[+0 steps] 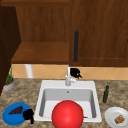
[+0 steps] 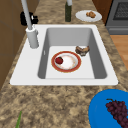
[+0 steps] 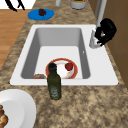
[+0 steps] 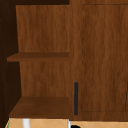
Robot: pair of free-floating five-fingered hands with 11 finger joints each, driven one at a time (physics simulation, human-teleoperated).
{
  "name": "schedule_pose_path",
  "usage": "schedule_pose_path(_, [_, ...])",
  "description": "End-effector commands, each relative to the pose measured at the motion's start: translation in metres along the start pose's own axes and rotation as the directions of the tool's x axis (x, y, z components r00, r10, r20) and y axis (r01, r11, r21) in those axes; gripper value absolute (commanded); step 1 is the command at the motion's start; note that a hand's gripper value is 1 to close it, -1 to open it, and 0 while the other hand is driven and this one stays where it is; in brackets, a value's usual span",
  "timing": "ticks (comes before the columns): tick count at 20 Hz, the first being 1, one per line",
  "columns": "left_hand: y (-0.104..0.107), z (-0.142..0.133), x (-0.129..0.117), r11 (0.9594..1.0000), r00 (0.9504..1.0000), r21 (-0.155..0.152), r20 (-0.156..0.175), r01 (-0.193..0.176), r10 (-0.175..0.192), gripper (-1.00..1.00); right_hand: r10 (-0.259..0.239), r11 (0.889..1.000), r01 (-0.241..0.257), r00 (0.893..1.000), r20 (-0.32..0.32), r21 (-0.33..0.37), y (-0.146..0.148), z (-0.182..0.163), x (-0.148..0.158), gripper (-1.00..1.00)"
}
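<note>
My right hand [image 1: 75,73] is at the faucet [image 1: 68,78] behind the white sink [image 1: 42,85]. In the right side view its fingers [image 3: 100,37] curl beside the faucet [image 3: 94,41] near the base. From the left side, this hand [image 2: 25,18] shows just behind the spout. My left hand [image 1: 28,115] hovers at the right edge of a blue plate [image 1: 10,117] of dark grapes, fingers relaxed. In the basin lies a red-rimmed plate [image 2: 78,65] with a small red fruit [image 2: 59,60]. A big red round shape [image 1: 67,114] covers the sink's front edge.
A dark green bottle [image 1: 106,94] stands right of the sink, and a white plate [image 1: 110,113] with brown food lies in front of it. A brown item [image 2: 82,50] lies in the basin. A potted plant [image 1: 9,83] is far left. A wall cabinet with a dark handle [image 4: 76,98] and open shelves [image 4: 40,107] hang above.
</note>
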Motion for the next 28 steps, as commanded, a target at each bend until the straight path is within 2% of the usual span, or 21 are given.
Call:
schedule_pose_path(1, [0.0,0.0,0.0,1.0,1.0,0.0,0.0,0.0,0.0,0.0,0.008,1.0,-0.008,1.0,-0.012,-0.012,-0.012,0.026,0.013,1.0])
schedule_pose_path(13, [0.0,0.0,0.0,1.0,1.0,0.0,0.0,0.0,0.0,0.0,0.016,0.999,-0.018,0.999,-0.042,-0.039,-0.01,0.027,0.012,1.0])
schedule_pose_path(15, [0.0,0.0,0.0,1.0,1.0,0.0,0.0,0.0,0.0,0.0,0.032,0.999,-0.031,0.999,0.005,-0.044,-0.007,0.02,0.013,1.0])
schedule_pose_path(16, [0.0,0.0,0.0,1.0,1.0,0.0,0.0,0.0,0.0,0.0,0.031,0.998,-0.031,0.999,0.006,-0.051,-0.006,0.019,0.012,1.0])
schedule_pose_path(20, [0.0,0.0,0.0,1.0,1.0,0.0,0.0,0.0,0.0,0.0,0.004,1.0,-0.004,0.999,-0.052,0.005,0.001,0.002,0.001,1.0])
schedule_pose_path(21, [0.0,0.0,0.0,1.0,1.0,0.0,0.0,0.0,0.0,0.0,0.006,1.0,-0.006,0.999,-0.052,0.001,-0.004,0.0,0.001,-1.0])
schedule_pose_path(22, [0.0,0.0,0.0,1.0,1.0,0.0,0.0,0.0,0.0,0.0,0.01,1.0,-0.011,0.998,-0.065,-0.017,-0.001,-0.002,-0.015,-1.0])
schedule_pose_path(24, [0.0,0.0,0.0,1.0,1.0,0.0,0.0,0.0,0.0,0.0,-0.005,1.0,0.005,0.999,-0.047,-0.005,-0.002,-0.004,-0.036,-1.0])
schedule_pose_path(26, [0.0,0.0,0.0,1.0,1.0,0.0,0.0,0.0,0.0,0.0,-0.029,1.0,0.029,1.0,-0.004,0.006,-0.004,-0.004,-0.047,-1.0])
schedule_pose_path(28, [0.0,0.0,0.0,1.0,1.0,0.0,0.0,0.0,0.0,0.0,-0.032,0.999,0.031,0.998,0.059,0.02,-0.002,-0.005,-0.059,-1.0])
